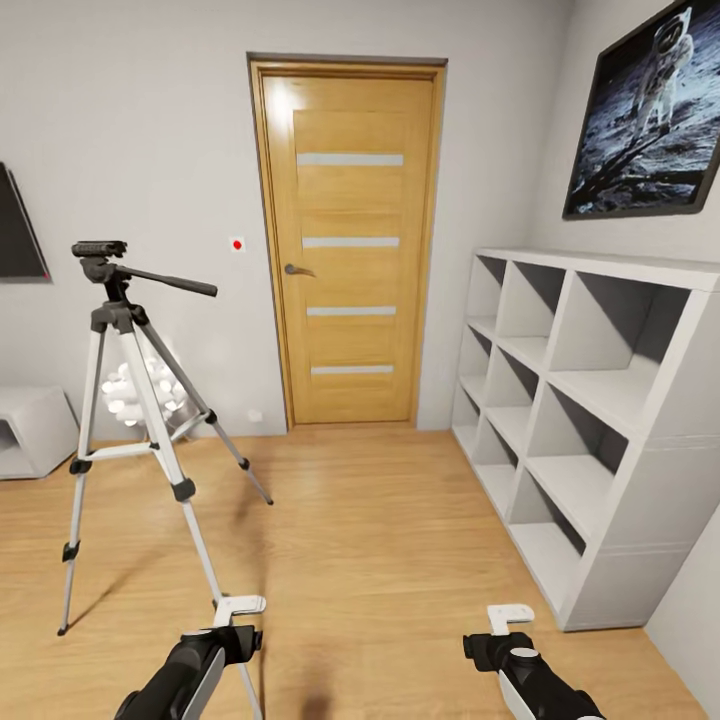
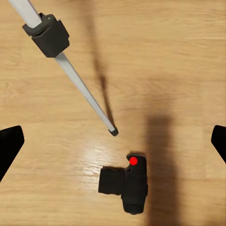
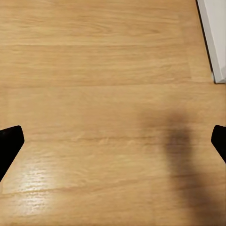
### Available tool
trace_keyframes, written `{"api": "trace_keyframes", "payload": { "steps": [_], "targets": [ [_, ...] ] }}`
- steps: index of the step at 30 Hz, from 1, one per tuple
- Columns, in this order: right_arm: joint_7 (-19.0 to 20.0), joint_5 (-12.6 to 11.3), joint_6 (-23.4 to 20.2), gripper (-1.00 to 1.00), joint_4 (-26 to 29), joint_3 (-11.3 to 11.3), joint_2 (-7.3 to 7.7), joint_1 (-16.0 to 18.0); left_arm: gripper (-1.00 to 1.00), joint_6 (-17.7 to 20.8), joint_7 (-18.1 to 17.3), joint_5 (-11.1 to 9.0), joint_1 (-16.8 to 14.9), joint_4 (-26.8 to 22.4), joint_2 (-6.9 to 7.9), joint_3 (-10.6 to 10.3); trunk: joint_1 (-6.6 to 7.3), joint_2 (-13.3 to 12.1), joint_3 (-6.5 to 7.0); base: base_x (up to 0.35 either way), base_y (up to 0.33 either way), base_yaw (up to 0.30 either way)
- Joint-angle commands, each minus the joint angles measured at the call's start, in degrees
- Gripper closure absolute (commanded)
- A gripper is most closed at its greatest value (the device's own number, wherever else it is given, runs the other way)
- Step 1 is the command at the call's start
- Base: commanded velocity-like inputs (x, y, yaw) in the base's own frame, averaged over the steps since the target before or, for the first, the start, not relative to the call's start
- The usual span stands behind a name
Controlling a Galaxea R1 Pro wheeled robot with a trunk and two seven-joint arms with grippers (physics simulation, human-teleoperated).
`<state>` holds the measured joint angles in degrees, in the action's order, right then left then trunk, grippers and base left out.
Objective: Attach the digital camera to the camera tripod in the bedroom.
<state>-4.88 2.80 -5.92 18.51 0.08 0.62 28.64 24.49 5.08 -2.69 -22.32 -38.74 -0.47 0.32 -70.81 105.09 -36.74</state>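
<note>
Camera (image 2: 126, 182) (floor) near tripod foot (image 2: 113, 132)

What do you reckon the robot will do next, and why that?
Probably lower the left gripper onto the digital camera and close on it. The camera lies on the wood floor beside a foot of the camera tripod, the gripper hangs open above it, and the tripod's head is bare.

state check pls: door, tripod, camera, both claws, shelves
door: closed
camera tripod: standing upright, legs spread, nothing mounted on its head
digital camera: lying on the wood floor beside a tripod foot, ungripped
left claw: open, empty, above the camera
right claw: open, empty
cube shelves: cubbies empty
</note>
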Motion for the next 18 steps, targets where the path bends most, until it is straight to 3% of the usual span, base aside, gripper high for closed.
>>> {"api": "trace_keyframes", "payload": {
  "steps": [1, 18],
  "targets": [
    [-0.1, 0.3, -0.4, -1.00, 0.1, 0.0, 0.00, 0.0, -1.00, 0.3, 0.3, -0.3, 0.0, -0.1, -0.03, 0.0, -0.22, 0.4, -0.24, 0.000, 0.000, 0.000],
    [-0.2, 0.3, -0.3, -1.00, 0.1, 0.0, 0.00, 0.0, -1.00, 0.3, 0.5, -0.3, -0.1, 0.2, -0.06, -0.1, -3.95, 7.3, -3.30, 0.000, 0.000, 0.000]
  ]
}}
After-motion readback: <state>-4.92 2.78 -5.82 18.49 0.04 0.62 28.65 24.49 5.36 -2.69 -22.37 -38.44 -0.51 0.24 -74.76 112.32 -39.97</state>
